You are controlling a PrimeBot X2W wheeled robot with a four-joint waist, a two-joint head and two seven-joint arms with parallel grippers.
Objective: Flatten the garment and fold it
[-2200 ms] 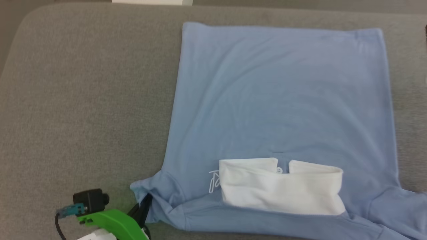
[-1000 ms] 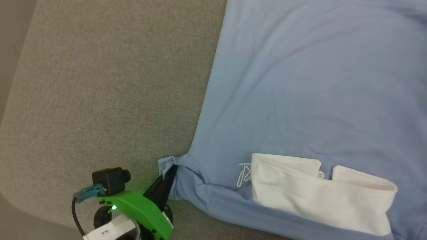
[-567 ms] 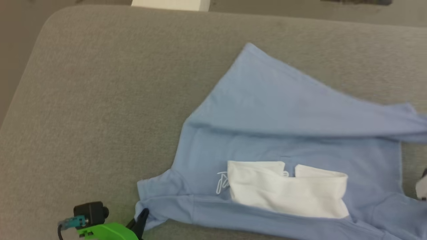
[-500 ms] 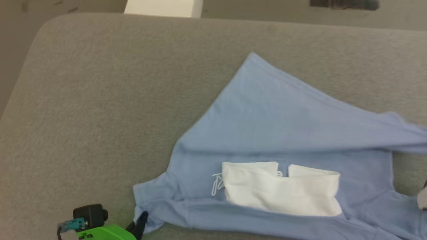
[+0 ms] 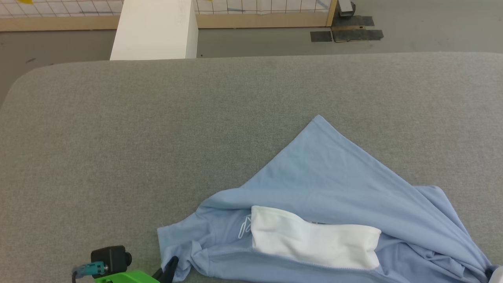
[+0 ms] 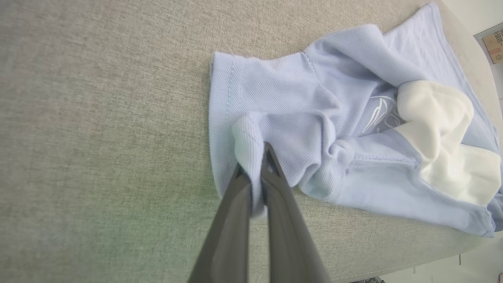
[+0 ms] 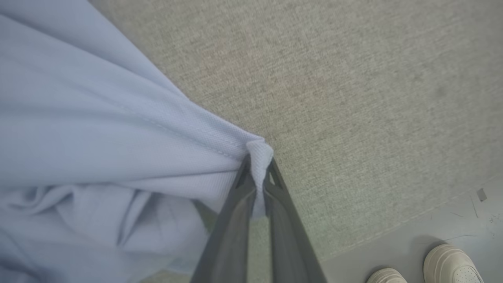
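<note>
Both pincers were clenched on the light blue soft knit shirt (image 5: 338,184). My left pincer (image 6: 255,167) gripped a bunched fold of sleeve cuff at the shirt's near left corner. My right pincer (image 7: 257,169) gripped a small tuck of blue cloth at its near right edge.

The shirt lay on the near right part of the grey fabric-covered padded surface (image 5: 118,137). It was not flat. The body narrowed to a single peak on the far side, and creases gathered toward the right grip. The white collar panel (image 5: 314,243) and white script logo (image 5: 245,228) faced up, close to the near edge.

Step in hand, as I judged it: folding. Folding had begun.

What the next move called for, in my judgement:
1. Keep the left grip closed and open the right to release the hem corner.
2. Move the freed right pincer toward the far peak.
3. Bring the peak toward the near edge to go on with the fold.

Caution: each grip held little cloth, so a sharp pull could strip it free.
</note>
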